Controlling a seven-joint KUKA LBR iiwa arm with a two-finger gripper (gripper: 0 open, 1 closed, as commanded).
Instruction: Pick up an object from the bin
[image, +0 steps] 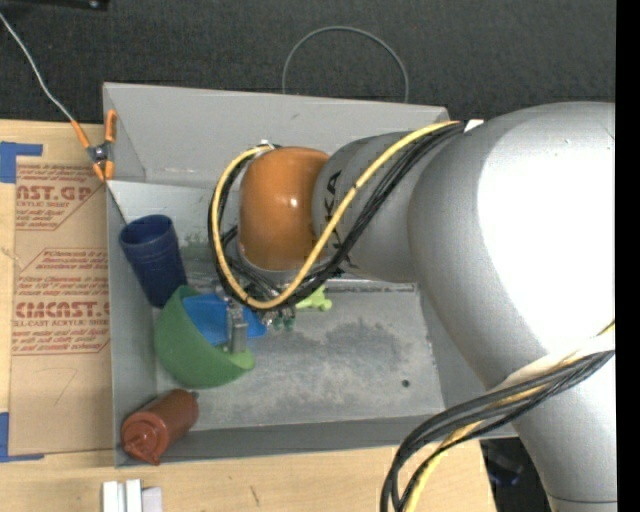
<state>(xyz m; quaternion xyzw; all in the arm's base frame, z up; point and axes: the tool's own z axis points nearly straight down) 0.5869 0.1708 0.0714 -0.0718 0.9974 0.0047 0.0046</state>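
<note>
Camera view: looks down on the grey bin (330, 400), with the hand (238, 326) low in its left half, below the orange wrist cover (283, 205) and its loops of black and yellow cable (225, 270). Sits right over a blue piece (208, 314) lying in the mouth of a tipped green bowl (195, 355); touching or not, cannot say. Cannot tell whether clenched or released, hidden as it is under the wrist.

Crowded on the left: a dark blue cup (152, 258), tilted, just above the bowl near the left wall; a red-brown bottle (158, 425) lying in the near left corner, close under the bowl. Just right of the hand, a small light green thing (316, 298), tucked under the arm (500, 260). Bare floor right of the bowl, out to the front wall.
</note>
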